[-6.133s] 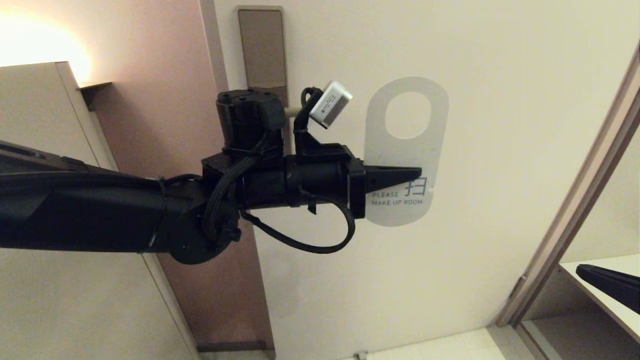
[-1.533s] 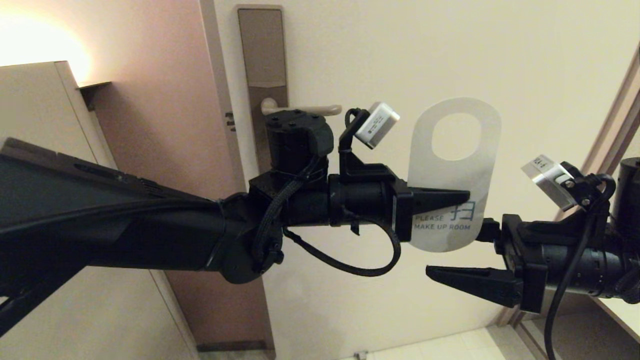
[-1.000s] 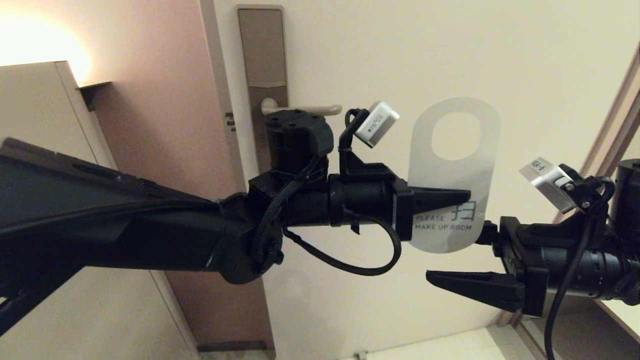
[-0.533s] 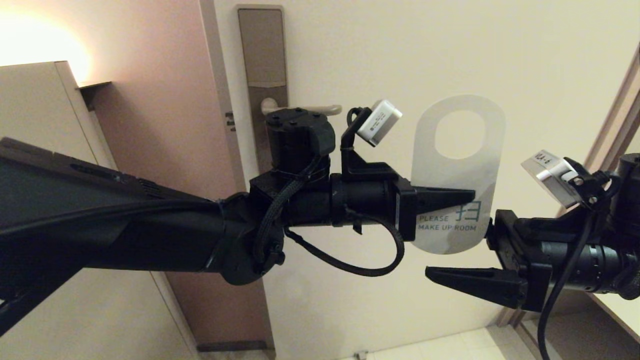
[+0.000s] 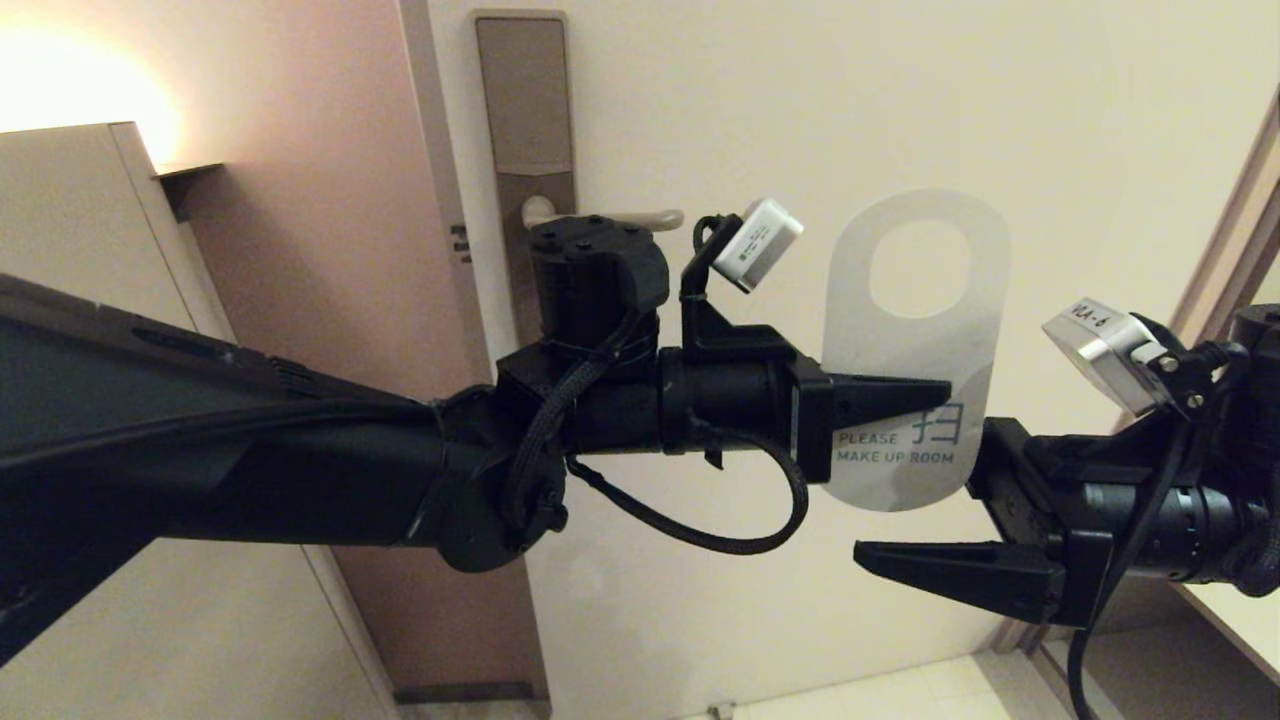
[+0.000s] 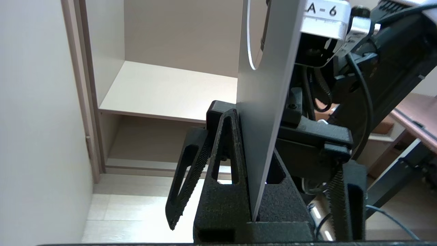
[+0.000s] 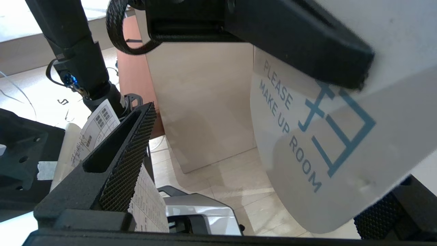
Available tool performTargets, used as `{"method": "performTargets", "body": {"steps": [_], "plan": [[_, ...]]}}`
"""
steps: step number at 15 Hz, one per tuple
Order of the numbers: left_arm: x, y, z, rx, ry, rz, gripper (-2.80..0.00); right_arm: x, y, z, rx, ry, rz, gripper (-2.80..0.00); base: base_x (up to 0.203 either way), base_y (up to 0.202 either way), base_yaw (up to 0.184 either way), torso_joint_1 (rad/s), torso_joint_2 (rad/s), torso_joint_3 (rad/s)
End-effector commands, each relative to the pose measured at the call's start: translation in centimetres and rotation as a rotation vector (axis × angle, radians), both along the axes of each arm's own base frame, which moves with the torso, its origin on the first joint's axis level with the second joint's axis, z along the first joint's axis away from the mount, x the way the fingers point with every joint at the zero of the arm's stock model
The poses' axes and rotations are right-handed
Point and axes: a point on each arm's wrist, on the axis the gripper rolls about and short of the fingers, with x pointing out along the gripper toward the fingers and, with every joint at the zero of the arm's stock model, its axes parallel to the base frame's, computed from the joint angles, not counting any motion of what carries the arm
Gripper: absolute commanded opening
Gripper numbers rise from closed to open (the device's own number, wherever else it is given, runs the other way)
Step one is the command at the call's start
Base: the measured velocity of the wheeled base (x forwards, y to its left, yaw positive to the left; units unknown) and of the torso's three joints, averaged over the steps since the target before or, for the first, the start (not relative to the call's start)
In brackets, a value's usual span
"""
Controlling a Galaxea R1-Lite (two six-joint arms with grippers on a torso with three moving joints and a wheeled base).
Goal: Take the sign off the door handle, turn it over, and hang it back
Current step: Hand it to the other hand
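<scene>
The sign [image 5: 910, 340] is off the door handle and stands upright in the air, its white "PLEASE MAKE UP ROOM" side towards me. My left gripper [image 5: 940, 392] is shut on its lower half from the left; the left wrist view shows the card [image 6: 266, 85] edge-on between the jaws [image 6: 253, 131]. My right gripper [image 5: 905, 520] is open at the sign's lower end: one finger [image 5: 950, 578] lies below and in front, the other is hidden behind the card. The right wrist view shows the printed face [image 7: 324, 143] between the jaws [image 7: 263, 160]. The door handle [image 5: 640, 216] is bare, up and to the left.
The cream door [image 5: 800, 100] with the tall backplate [image 5: 522, 100] fills the background. A cabinet [image 5: 70, 300] stands at the left and the door frame [image 5: 1230, 260] at the right. An open shelf niche [image 6: 164, 89] lies beyond the frame.
Since 6 s ago the left gripper carried the sign right and down, clear of the handle, and the right arm came in. Over the last second the open right gripper edged closer round the sign's lower end.
</scene>
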Motion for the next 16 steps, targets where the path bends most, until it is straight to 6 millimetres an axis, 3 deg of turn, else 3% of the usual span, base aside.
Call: {"method": "performTargets", "body": {"steps": [1, 16], "plan": [[-0.1, 0.1, 0.2, -0.006, 0.001, -0.005, -2.8, 0.2, 0.1, -0.1, 0.001, 0.0, 0.005, 0.0, 0.0, 0.0, 0.0, 0.0, 0.0, 0.0], [-0.4, 0.6, -0.3, -0.007, 0.007, -0.004, -2.8, 1.4, -0.8, -0.4, 0.003, -0.006, -0.046, 0.0, 0.0, 0.0, 0.0, 0.0, 0.0, 0.0]]}}
